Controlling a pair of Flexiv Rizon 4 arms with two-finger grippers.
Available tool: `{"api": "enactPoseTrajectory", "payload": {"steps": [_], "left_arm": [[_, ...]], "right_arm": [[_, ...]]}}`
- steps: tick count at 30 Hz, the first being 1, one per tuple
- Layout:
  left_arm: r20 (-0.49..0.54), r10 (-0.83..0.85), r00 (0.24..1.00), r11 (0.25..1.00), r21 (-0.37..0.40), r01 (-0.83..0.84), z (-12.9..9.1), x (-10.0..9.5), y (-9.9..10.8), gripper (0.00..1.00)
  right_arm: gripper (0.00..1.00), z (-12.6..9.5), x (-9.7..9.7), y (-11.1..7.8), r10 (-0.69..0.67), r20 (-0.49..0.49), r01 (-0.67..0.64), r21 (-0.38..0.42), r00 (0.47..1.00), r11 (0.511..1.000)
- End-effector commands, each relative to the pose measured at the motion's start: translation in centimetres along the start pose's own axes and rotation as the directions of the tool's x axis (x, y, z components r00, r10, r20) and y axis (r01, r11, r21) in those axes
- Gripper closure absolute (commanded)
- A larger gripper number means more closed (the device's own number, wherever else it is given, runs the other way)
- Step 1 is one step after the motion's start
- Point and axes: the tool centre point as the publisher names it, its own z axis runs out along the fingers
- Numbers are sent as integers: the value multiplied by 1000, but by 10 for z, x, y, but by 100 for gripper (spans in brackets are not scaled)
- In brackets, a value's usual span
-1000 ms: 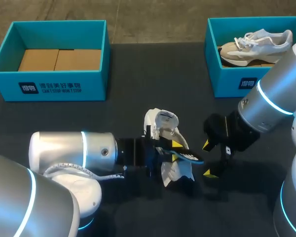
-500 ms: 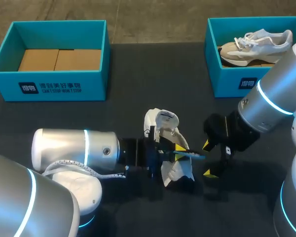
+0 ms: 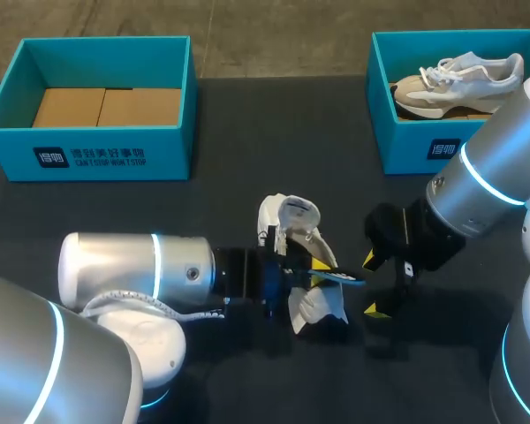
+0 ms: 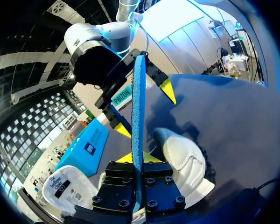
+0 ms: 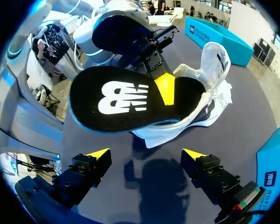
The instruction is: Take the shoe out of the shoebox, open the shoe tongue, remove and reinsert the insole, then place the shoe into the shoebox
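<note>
A white shoe point(image 3: 290, 231) lies on the dark table near its middle, also seen beside my left gripper point(image 4: 186, 161) and behind the insole point(image 5: 210, 88). My left gripper point(image 3: 316, 268) is shut on the shoe's insole point(image 3: 340, 277), which sticks out of the shoe toward my right arm. The insole shows edge-on as a blue strip point(image 4: 138, 112) between the left fingers, and from the right wrist as a black sole shape with a white logo point(image 5: 123, 103). My right gripper point(image 3: 371, 284) hangs open just right of the insole tip, with nothing between its fingers point(image 5: 145, 155).
At the back left stands a teal shoebox point(image 3: 88, 159) with only cardboard on its floor. Another teal shoebox point(image 3: 424, 150) at the back right holds a second pale shoe point(image 3: 459, 79). My right arm's links fill the right edge.
My left fingers have closed onto the insole, and its free end now sits a little more level. The right arm has kept still.
</note>
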Motion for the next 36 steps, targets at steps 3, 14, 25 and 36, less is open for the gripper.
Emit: {"api": "enactPoseTrajectory", "payload": {"steps": [3, 14, 25, 36], "left_arm": [[-1, -4, 1000, 999, -39, 4, 6, -1, 10, 100], [-1, -22, 1000, 997, -76, 22, 6, -6, 25, 100], [-15, -22, 1000, 1000, -19, 22, 0, -5, 7, 78], [-36, -5, 999, 1000, 23, 5, 0, -3, -10, 82]], "right_arm": [[0, 2, 0, 1, 2, 3, -2, 4, 1000, 1000], [0, 2, 0, 1, 2, 3, -2, 4, 1000, 1000], [0, 2, 0, 1, 2, 3, -2, 4, 1000, 1000], [0, 2, 0, 1, 2, 3, -2, 4, 1000, 1000]]}}
